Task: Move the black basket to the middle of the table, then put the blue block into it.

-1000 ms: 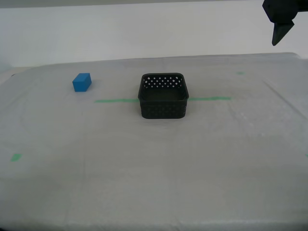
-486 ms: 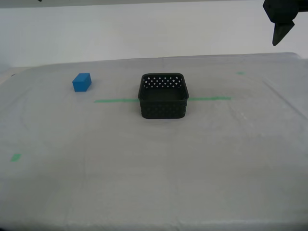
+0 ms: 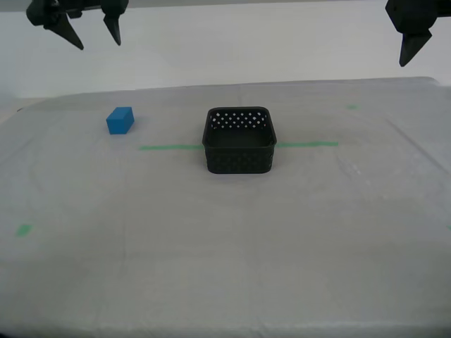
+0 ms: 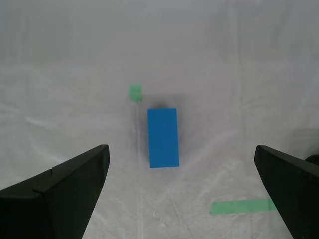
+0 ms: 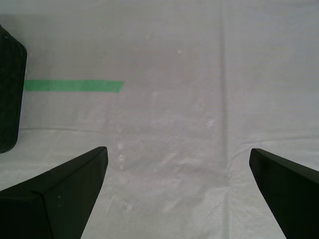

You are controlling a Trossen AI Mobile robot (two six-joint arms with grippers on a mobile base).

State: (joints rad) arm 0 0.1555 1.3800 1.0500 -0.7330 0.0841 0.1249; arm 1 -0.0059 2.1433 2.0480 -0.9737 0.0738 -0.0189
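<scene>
**Operator:** Where is everything sitting?

**Robot:** You'll find the black basket (image 3: 239,141) upright around the middle of the worktop (image 3: 225,267). It sits on the long green tape line (image 3: 169,147) and covers the middle stretch, so tape shows on either side. The blue block (image 3: 120,120) lies toward the far edge, on the exterior view's left, well apart from the basket, with bare sheeting between the two.

**Operator:** And your end effectors?

**Robot:** My second end effector (image 3: 99,46) hangs high above the block's end of the worktop, fingers spread wide and nothing between them. In its wrist view you see the block lying lengthwise between the two fingers, far below them. A small green mark (image 4: 135,92) lies just beyond it and a piece of tape (image 4: 242,206) is off to one side. My first end effector (image 5: 178,149) is released too, jaws wide over bare sheeting, with the basket's wall and the tape's end at the edge of its view. In the exterior view the picture's right edge cuts it off, so you probably see only one finger there.

**Operator:** Anything else on the worktop?

**Robot:** Two more small green marks: one (image 3: 23,229) toward the near edge on the exterior view's left, another (image 3: 351,107) by the far edge on its right.
</scene>
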